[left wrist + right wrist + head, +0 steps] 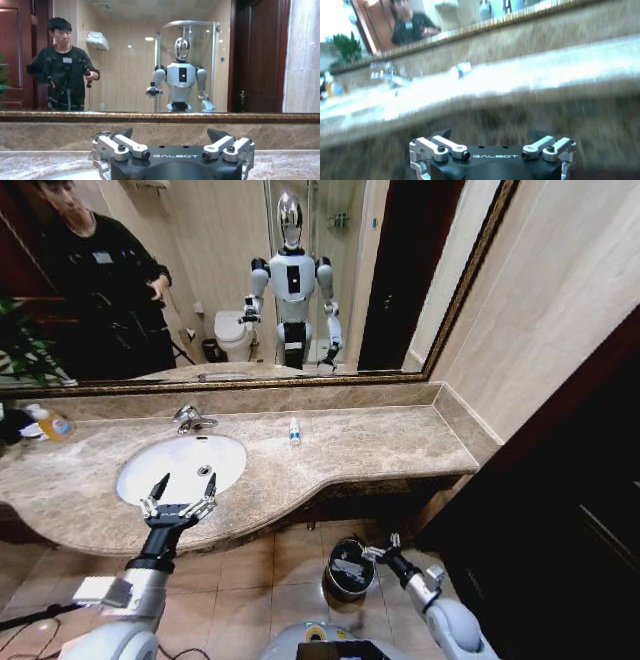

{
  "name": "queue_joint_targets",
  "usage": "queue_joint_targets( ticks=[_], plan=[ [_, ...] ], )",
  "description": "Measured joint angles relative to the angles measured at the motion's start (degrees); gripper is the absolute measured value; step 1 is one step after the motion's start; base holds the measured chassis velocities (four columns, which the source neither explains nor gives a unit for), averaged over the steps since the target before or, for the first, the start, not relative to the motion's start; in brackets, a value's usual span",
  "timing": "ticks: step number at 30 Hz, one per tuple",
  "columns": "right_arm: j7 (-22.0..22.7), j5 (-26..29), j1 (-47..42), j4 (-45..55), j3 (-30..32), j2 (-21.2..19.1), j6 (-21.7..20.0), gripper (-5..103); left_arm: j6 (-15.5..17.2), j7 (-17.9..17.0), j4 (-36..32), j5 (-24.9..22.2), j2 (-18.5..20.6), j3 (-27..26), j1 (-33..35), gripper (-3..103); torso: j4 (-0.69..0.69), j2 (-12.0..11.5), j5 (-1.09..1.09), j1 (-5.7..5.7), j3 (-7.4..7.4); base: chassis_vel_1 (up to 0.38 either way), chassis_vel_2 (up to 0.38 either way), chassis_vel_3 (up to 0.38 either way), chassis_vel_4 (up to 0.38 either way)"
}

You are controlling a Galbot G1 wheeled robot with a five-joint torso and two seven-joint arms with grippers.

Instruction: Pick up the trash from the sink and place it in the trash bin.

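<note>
- Head view: the left gripper (183,492) hovers over the near rim of the sink (140,480), fingers spread wide apart and empty, pointing toward twelve o'clock into the basin. That pose looks like a waiting or approach stance, lined up to reach in.
- The basin itself looks bare white around the chrome drain (204,470); I can make out no litter in it. One small clear bottle with a blue label (294,432) stands on the marble counter (380,445), at about two o'clock from the drain and well apart from the basin.
- The faucet (190,418) sits at twelve o'clock of the sink. A white-capped bottle (50,423) of orange liquid lies far out at ten o'clock.
- The trash bin (350,567) stands on the floor under the counter edge. The right gripper (380,551) hangs low at the bin's three o'clock rim, as one would hold it for a drop; it seems empty, and I cannot tell from here how its fingers stand.
- Left wrist view: the left gripper's fingers (122,133) stand apart, nothing between them, aimed at the backsplash and mirror (150,56).
- Right wrist view: the right gripper's fingers (540,135) stand apart and empty. The counter edge crosses above, with the small bottle (461,69) at about eleven o'clock.
</note>
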Motion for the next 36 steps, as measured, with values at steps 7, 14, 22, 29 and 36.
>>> queue_joint_targets(
  ticks=[7, 14, 22, 29, 36],
  plan=[
    [5.8, -1.4, 9.5, 0.1, -4.7, -1.1, -1.2, 100, 0.0, 0.0, 0.0, 0.0, 0.0, 0.0, 0.0, 100, 0.01, 0.0, 0.00, 0.00, 0.00, 0.000, 0.000, 0.000, 0.000],
    [11.7, 0.5, 24.7, -3.9, -13.1, -4.0, -5.7, 100, 0.0, 0.0, 0.0, 0.0, 0.0, 0.0, 0.0, 100, 0.02, 0.0, 0.00, 0.01, 0.01, 0.000, 0.000, 0.000, 0.000],
    [17.1, 4.9, 43.0, -14.3, -25.5, -3.5, -11.7, 100, 0.0, 0.0, 0.0, 0.0, 0.0, 0.0, 0.0, 100, 0.01, 0.0, 0.00, 0.01, 0.01, 0.000, 0.000, 0.000, 0.000],
    [21.1, 4.6, 53.8, -25.3, -31.4, 2.2, -12.1, 100, 0.0, 0.0, 0.0, 0.0, 0.0, 0.0, 0.0, 100, 0.01, 0.0, -0.03, 0.02, 0.01, 0.000, 0.000, 0.000, 0.000],
    [26.6, 5.9, 57.9, -30.0, -35.8, 6.1, -14.9, 100, 0.0, 0.0, 0.0, 0.0, 0.0, 0.0, 0.0, 100, 0.01, 0.0, -0.02, 0.01, 0.01, 0.000, 0.000, 0.000, 0.000]
  ],
)
